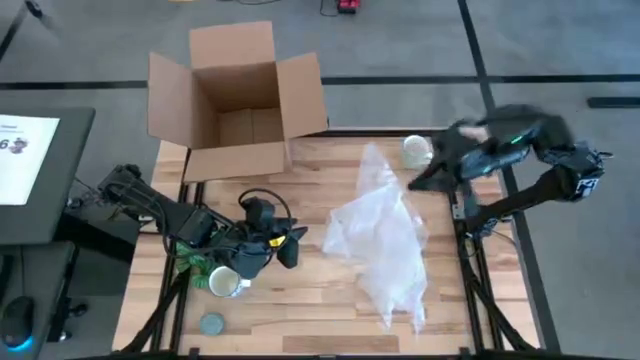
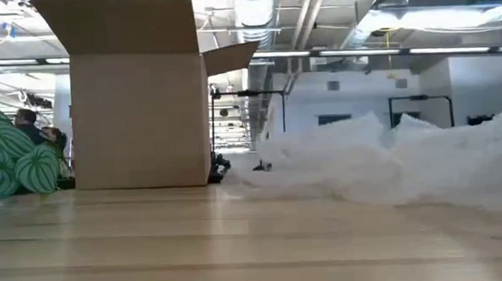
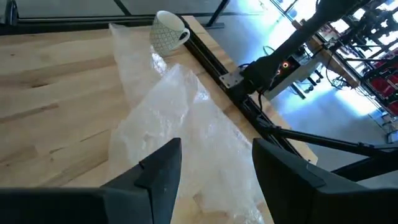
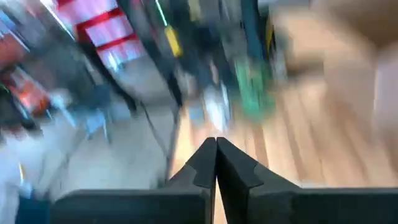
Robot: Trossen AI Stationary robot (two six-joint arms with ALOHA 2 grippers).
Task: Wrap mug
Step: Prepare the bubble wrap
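Mug (image 1: 416, 150) sits at approx 2 o'clock on tabletop (image 1: 300, 300), touching far edge of crumpled clear plastic sheet (image 1: 380, 235). Right hand (image 1: 415, 183) just beside mug, fingers pressed together, empty. Left hand (image 1: 290, 245) at 8 o'clock, fingers spread, empty, w/ a 2nd mug (image 1: 224, 283) just beside it.

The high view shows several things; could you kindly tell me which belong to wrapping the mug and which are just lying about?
For the job: mug at the far right edge; clear plastic sheet beside it.
Lying about: cardboard box; second mug; green bundle; grey-blue disc.
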